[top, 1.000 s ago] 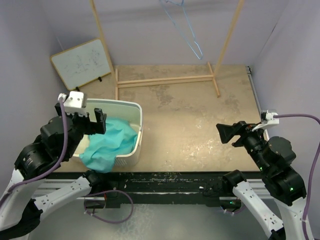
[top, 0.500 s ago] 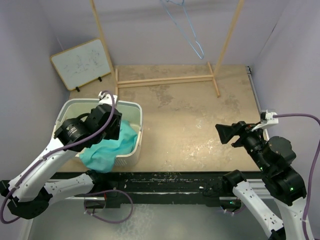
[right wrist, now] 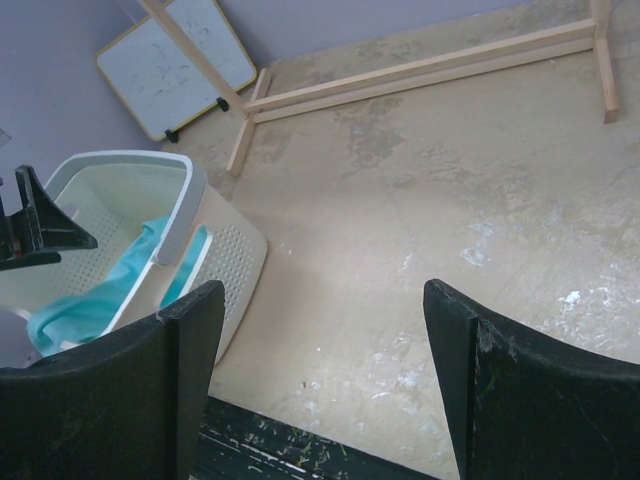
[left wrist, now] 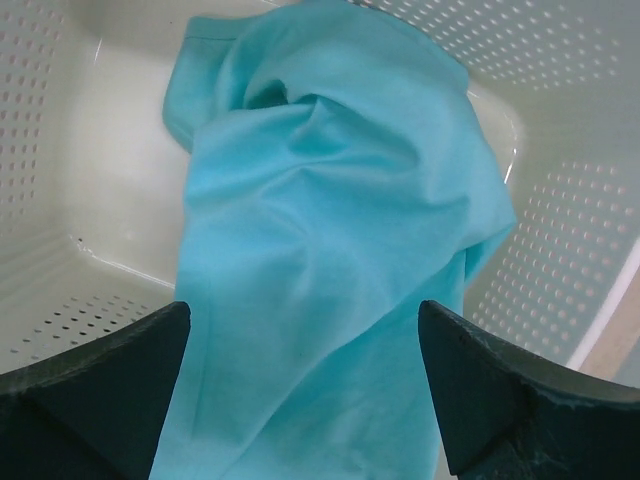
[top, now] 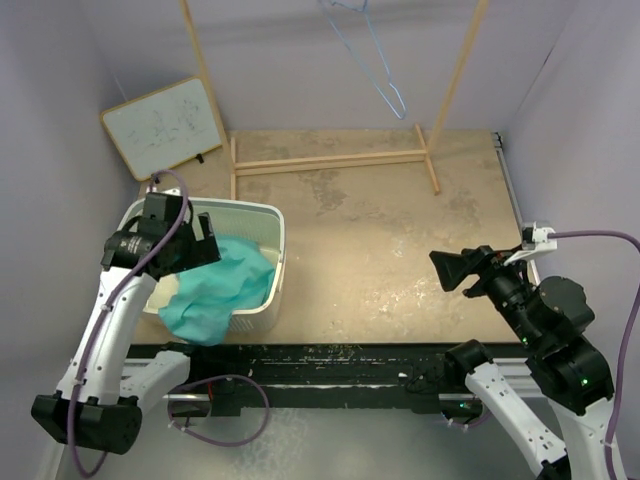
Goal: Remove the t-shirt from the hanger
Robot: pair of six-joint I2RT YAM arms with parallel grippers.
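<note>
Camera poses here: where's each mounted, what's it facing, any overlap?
Top external: high behind the bases, looking down on the table; both arms show, left tool over the basket, right tool over the right side.
Left wrist: on the left arm, facing down into the basket at the t-shirt; its two fingers frame the bottom.
Right wrist: on the right arm, facing far-left across the table to the whiteboard and rack base; own fingers below.
Shared: all three see basket and t-shirt.

Black joints [top: 558, 302], white lower links [top: 100, 345], purple cables [top: 600, 235]; left claw [left wrist: 303, 308] and right claw [right wrist: 322, 292] black, wedge-fingered
</note>
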